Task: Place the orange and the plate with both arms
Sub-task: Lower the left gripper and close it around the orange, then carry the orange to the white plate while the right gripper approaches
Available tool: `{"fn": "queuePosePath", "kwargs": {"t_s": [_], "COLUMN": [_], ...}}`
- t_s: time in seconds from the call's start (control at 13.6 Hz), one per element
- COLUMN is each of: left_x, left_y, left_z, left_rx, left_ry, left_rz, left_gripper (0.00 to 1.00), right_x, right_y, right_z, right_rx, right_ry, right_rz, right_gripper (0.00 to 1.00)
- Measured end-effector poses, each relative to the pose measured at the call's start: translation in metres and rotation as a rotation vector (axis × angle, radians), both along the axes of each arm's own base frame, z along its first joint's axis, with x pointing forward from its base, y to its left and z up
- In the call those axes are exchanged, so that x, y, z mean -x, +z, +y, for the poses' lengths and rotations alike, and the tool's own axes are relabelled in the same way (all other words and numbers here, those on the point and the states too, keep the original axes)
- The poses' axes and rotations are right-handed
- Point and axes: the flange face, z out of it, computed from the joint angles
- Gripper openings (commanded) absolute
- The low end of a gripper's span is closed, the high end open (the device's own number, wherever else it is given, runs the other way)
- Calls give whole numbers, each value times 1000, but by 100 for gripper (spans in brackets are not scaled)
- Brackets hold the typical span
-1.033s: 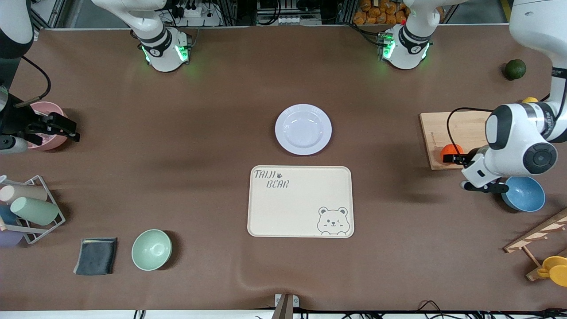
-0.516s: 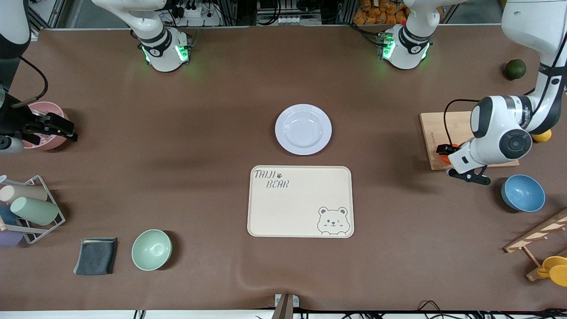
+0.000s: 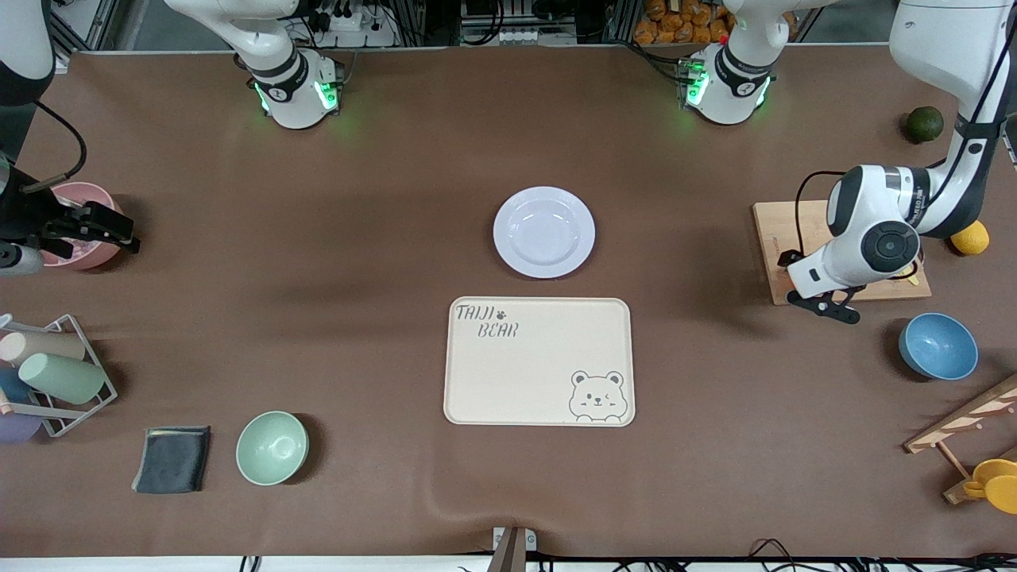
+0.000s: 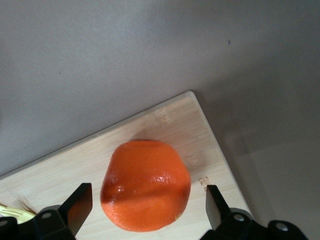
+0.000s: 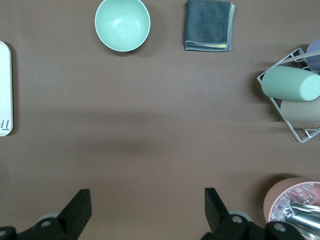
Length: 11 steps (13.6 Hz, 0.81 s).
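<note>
Orange [image 4: 145, 186] pickup is judged the step in hand, with the scene read across the front view from the right arm's end to the left arm's. Right gripper [image 3: 119, 230] is held at the table's right-arm end beside a pink bowl [image 3: 83, 200]; in its wrist view the fingers [image 5: 80, 207] are spread wide with nothing between them, over bare brown mat, so this arm is taken as waiting. A green bowl [image 3: 272, 447] and a dark cloth [image 3: 172, 458] lie nearer the front camera. The plate [image 3: 544, 231] sits mid-table, untouched, just farther from the camera than the bear tray [image 3: 539, 361]. Toward the left arm's end a wooden board [image 3: 775, 238] carries the orange, which is hidden under the arm in the front view. Left gripper [image 4: 146, 202] is positioned over it, fingers [image 4: 79, 206] wide apart on either side of the fruit, nothing gripped yet; contact cannot be confirmed. For a clean grasp the fruit should be kept centred between the fingers, the descent made straight so the pads meet it at its widest part, and closing done gently, since a round glossy skin is likely to slip or roll on the board. A yellow scrap at the board's edge should be avoided. A blue bowl [image 3: 937, 346] and a lemon [image 3: 970, 237] stand nearby, clear of the approach.
</note>
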Motion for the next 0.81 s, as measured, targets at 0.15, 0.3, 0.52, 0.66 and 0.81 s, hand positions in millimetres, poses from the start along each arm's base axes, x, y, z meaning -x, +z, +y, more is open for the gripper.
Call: {"fn": "queuePosePath", "kwargs": {"t_s": [0.15,0.3,0.52,0.66,0.81], "left_x": [6,7,5,1,-6], "left_y": [-9,-19,-25,-22,-14], "left_z": [0,1,1,1,0], "left_rx": [-11,-21,-17,-16,-21], "left_ry": [-22,-50,-62,-62,-48], "left_rz": [16,23,13,0,-27], "left_gripper": [100,20,0,0,0], "right_x": [0,0,-1,-1,-1], "right_y": [0,0,0,0,0], "right_z": [3,9,13,15,19], "right_rx": [0,0,-2,-5,-6], "right_ry": [5,16,21,24,23], "right_rz": [0,0,0,0,0], "right_gripper": [100,100,100,100,100]}}
